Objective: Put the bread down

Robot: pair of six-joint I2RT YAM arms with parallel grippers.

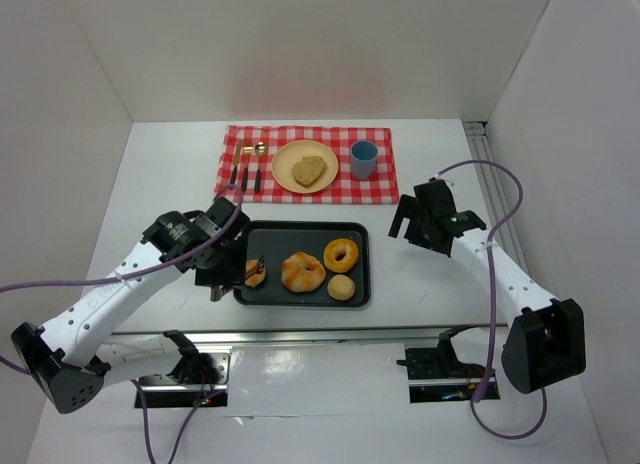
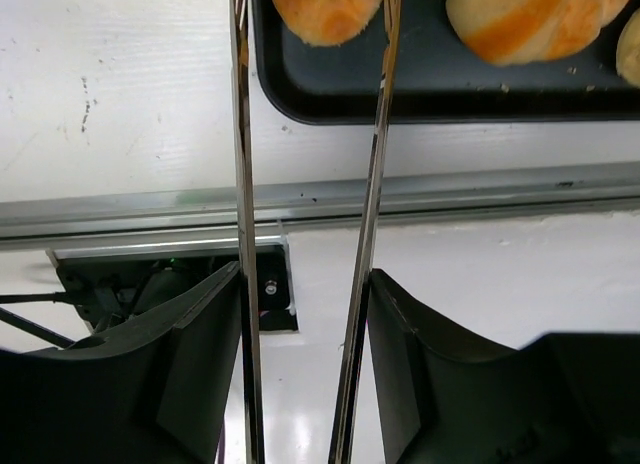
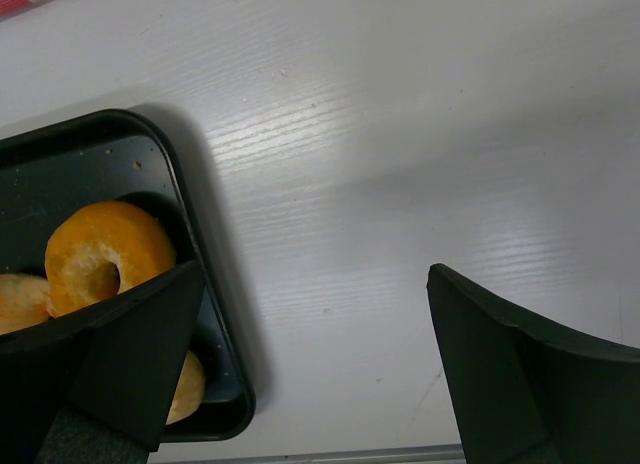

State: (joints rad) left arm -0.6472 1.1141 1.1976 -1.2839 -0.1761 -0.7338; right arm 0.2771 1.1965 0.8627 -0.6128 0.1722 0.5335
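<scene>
Bread for the task lay in the black tray (image 1: pixel 300 227) on the worktop (image 1: pixel 160 184): four pieces, namely one small roll (image 2: pixel 325 9), one twisted loaf (image 1: pixel 303 271), one ring doughnut (image 1: pixel 341 254) and one round bun (image 1: pixel 342 287). One slice (image 1: pixel 308 170) lay on the single yellow plate (image 1: pixel 285 154), beside one blue cup (image 1: pixel 363 159) on the checked cloth (image 1: pixel 240 139).

The left gripper (image 2: pixel 305 334) was part open around one pair of metal tongs (image 2: pixel 241 184), whose two arms flanked the small roll. Firm contact could not be confirmed. The right gripper (image 3: pixel 312 284) stood wide apart, holding nothing, above bare worktop just right of the tray.

The small roll was judged light, soft and easily crushed, with a possibly slippery crust. Hold should be taken across its widest middle, under light pressure.
</scene>
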